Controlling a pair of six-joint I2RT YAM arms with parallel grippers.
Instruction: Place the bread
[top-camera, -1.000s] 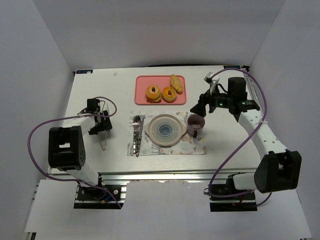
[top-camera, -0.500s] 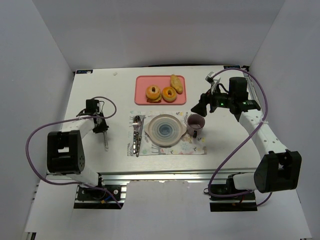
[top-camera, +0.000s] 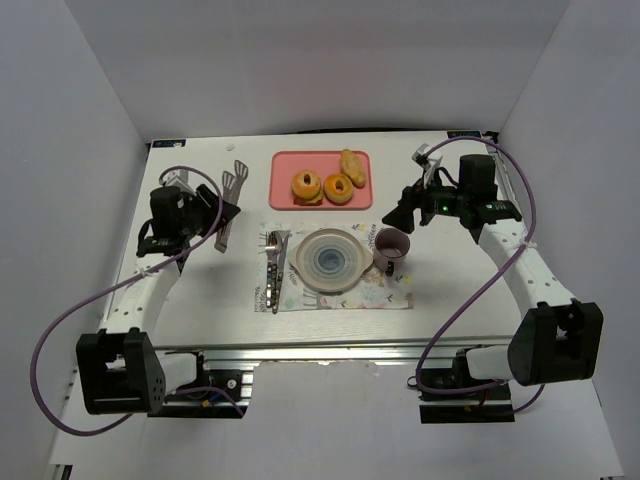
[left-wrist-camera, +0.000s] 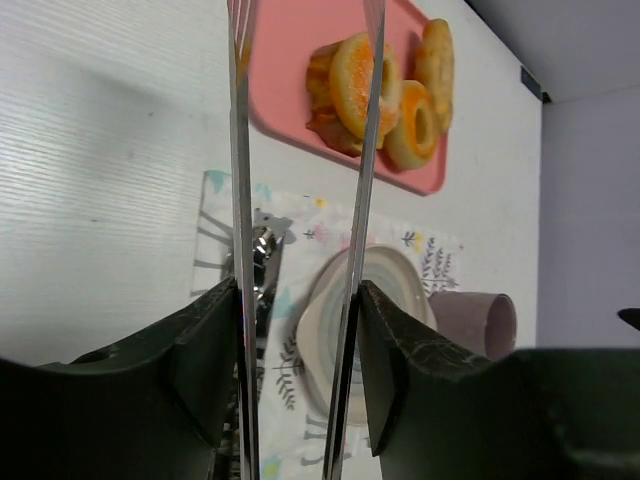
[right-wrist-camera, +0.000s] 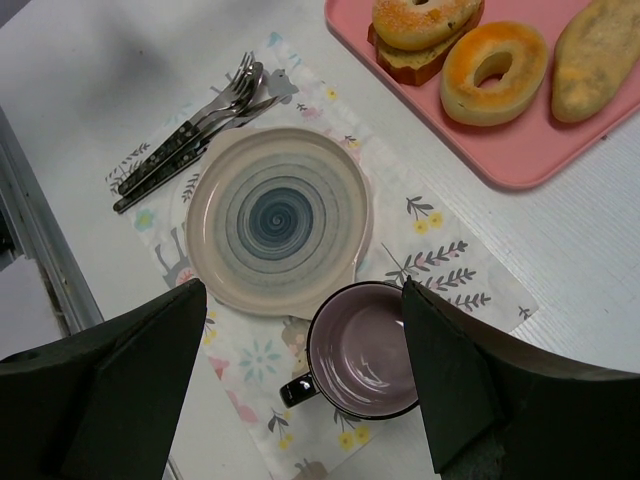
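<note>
Three breads lie on a pink tray (top-camera: 283, 190): a bagel sandwich (top-camera: 306, 186), a glazed bagel (top-camera: 338, 188) and a long roll (top-camera: 352, 162). They also show in the left wrist view, the sandwich (left-wrist-camera: 350, 90) nearest. My left gripper (top-camera: 222, 215) is shut on metal tongs (top-camera: 235, 180), whose two arms (left-wrist-camera: 238, 200) stand apart and point to the back of the table, left of the tray. My right gripper (top-camera: 398, 215) is open and empty, hovering above the purple mug (right-wrist-camera: 365, 350). A striped plate (top-camera: 328, 260) sits on the placemat, empty.
A floral placemat (top-camera: 385, 292) holds the plate, the mug (top-camera: 390, 247) and cutlery (top-camera: 273, 270) at its left edge. White walls close in the table on three sides. The metal rail runs along the near edge.
My left arm has lifted from the table's left side with the tongs and swung back and right, so the tongs now point to the back of the table, left of the tray. The right arm has not moved.
</note>
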